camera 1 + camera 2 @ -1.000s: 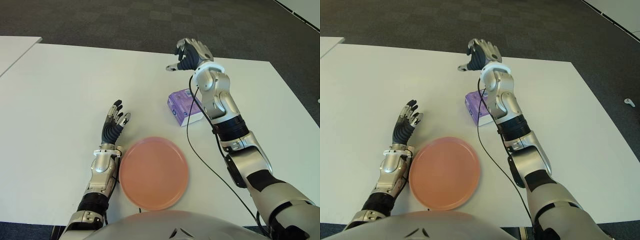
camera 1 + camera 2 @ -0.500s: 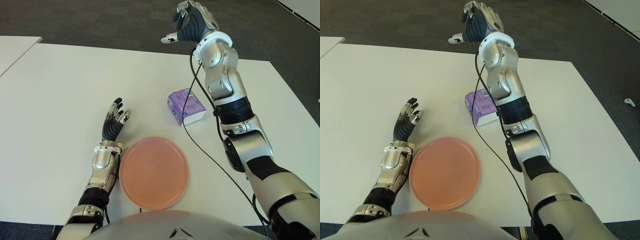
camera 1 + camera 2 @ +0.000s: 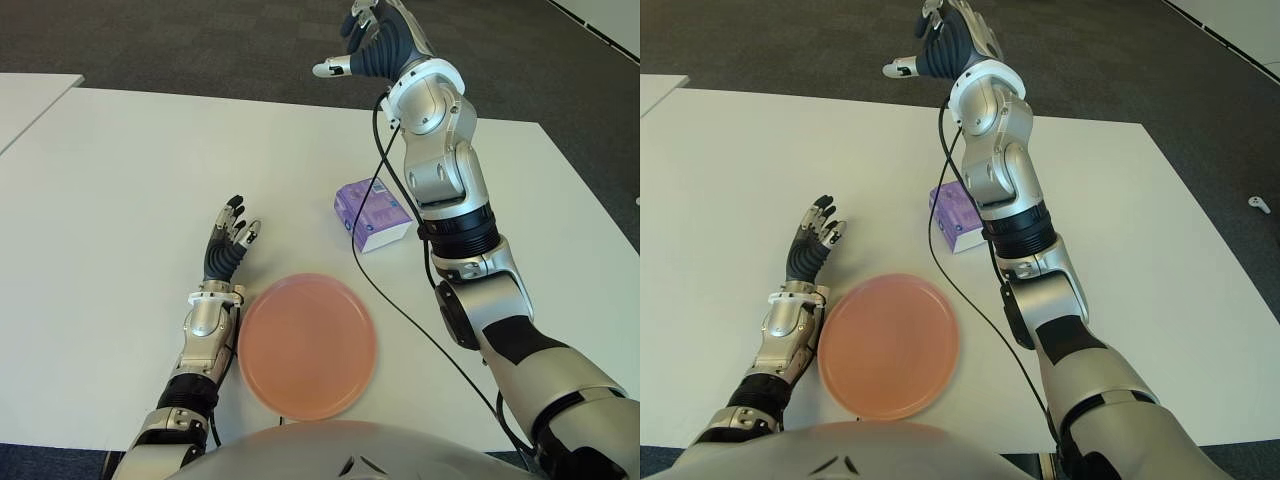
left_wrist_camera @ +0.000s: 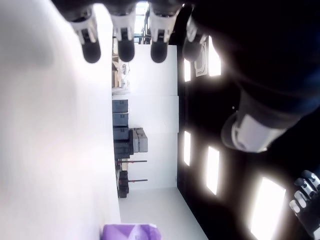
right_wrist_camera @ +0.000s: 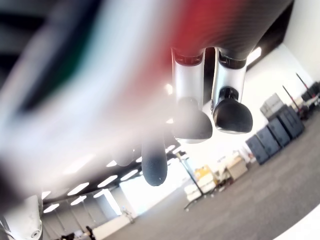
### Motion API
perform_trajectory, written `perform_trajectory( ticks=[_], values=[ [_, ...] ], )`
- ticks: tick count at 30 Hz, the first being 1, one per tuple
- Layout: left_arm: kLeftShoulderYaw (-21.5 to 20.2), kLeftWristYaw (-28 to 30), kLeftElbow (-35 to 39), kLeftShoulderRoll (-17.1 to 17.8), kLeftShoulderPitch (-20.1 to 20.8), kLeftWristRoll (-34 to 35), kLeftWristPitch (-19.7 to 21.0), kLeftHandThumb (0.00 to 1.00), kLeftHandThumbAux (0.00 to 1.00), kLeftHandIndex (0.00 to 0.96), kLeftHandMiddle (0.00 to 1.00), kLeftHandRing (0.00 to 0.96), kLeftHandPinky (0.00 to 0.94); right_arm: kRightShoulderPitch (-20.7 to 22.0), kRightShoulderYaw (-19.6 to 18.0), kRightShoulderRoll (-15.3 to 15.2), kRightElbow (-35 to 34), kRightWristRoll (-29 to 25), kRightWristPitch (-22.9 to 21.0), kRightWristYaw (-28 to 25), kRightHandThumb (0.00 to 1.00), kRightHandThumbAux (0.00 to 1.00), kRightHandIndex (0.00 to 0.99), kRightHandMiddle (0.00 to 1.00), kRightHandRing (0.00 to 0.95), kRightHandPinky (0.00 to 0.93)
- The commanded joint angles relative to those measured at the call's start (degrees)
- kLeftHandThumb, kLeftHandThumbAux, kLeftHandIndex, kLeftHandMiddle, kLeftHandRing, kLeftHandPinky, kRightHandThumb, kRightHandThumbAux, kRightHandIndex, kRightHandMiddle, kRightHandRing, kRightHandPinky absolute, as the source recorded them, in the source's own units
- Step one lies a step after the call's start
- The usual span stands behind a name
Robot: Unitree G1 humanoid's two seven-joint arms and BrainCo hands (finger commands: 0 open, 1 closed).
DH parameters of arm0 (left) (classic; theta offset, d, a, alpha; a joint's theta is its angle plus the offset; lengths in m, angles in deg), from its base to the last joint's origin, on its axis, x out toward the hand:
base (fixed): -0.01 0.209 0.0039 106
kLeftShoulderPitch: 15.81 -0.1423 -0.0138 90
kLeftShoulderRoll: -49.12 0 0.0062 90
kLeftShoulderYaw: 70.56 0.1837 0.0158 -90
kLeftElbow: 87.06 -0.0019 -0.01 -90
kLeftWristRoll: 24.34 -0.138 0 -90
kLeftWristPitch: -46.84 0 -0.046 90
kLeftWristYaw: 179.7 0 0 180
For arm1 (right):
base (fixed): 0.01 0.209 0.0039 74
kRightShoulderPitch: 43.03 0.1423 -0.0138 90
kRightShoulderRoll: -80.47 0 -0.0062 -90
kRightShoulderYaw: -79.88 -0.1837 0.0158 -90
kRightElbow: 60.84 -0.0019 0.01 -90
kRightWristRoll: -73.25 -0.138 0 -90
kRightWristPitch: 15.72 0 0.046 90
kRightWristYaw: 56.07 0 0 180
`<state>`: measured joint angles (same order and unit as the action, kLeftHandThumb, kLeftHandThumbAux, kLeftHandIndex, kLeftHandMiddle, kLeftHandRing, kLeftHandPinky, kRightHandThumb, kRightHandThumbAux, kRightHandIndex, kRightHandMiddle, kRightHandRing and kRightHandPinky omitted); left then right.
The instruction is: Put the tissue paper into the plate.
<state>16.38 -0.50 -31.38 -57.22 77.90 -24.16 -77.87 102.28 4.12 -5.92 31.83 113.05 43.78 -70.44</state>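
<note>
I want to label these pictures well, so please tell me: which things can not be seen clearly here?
- Tissue pack: its right side is hidden behind the right arm in the right eye view; its print is too small to read.
- Plate: its near rim is hidden by the robot's chest.
- Right hand: its wrist view is blurred.
- Left hand: its palm is not visible.

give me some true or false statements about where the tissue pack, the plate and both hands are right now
1. The tissue pack lies inside the plate. False: it lies on the table, beyond the plate and apart from it.
2. The right hand is raised high above the table's far edge, holding nothing. True.
3. The left hand grips the plate's rim. False: it shows just left of the plate, fingers extended, holding nothing.
4. The plate has nothing on it. True.
5. The right forearm passes beside the tissue pack, on its right. True.
</note>
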Motion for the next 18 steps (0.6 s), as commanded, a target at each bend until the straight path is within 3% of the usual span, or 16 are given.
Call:
perform_trajectory(
  ticks=[1,9,10,11,14,16,17,18],
  values=[
    [0.04,-0.95,-6.62,0.13,-4.96,-1.37,0.93,0.0,0.591,0.0,0.0,0.0,0.0,-3.92,0.83,-3.2,0.18,-0.66,1.95,-1.74,0.858,0.676,0.402,0.534,0.853,0.841],
    [-0.08,-0.8,-7.37,0.11,-4.85,-1.21,0.23,0.0,0.582,0.0,0.0,0.0,0.0,-5.76,2.98,-5.41,-2.0,1.91,-1.93,-6.38,0.859,0.672,0.421,0.521,0.853,0.831],
    [-0.11,-0.71,-7.54,0.16,-4.82,-1.19,0.09,0.0,0.582,0.0,0.0,0.0,0.0,-8.08,3.54,-6.92,-1.04,1.55,-0.12,-6.89,0.859,0.67,0.431,0.51,0.851,0.828],
    [-0.13,-0.63,-7.64,0.2,-4.81,-1.16,-0.01,0.0,0.581,0.0,0.0,0.0,0.0,-9.73,3.94,-8.03,-0.31,1.25,1.22,-7.24,0.799,0.684,0.431,0.628,0.847,0.831],
    [-0.22,-0.31,-8.04,0.28,-4.75,-0.93,-0.32,0.0,0.581,0.0,0.0,0.0,0.0,-13.56,5.26,-13.52,5.15,-0.72,9.78,-9.24,0.734,0.698,0.429,0.755,0.84,0.828],
    [-0.27,-0.04,-8.16,0.32,-4.74,-0.72,-0.46,0.0,0.581,0.0,0.0,0.0,0.0,-15.01,6.84,-16.03,7.98,-0.32,13.56,-10.2,0.492,0.522,0.262,0.668,0.694,0.661],
    [-0.28,0.04,-8.14,0.34,-4.76,-0.67,-0.53,0.0,0.581,0.0,0.0,0.0,0.0,-15.09,7.41,-16.58,9.08,0.06,14.52,-10.46,0.417,0.464,0.178,0.445,0.467,0.483],
    [-0.28,0.13,-8.03,0.37,-4.82,-0.63,-0.6,0.0,0.581,0.0,0.0,0.0,0.0,-14.09,8.91,-16.39,13.01,1.52,15.92,-9.05,0.388,0.443,0.148,0.365,0.386,0.42]
  ],
)
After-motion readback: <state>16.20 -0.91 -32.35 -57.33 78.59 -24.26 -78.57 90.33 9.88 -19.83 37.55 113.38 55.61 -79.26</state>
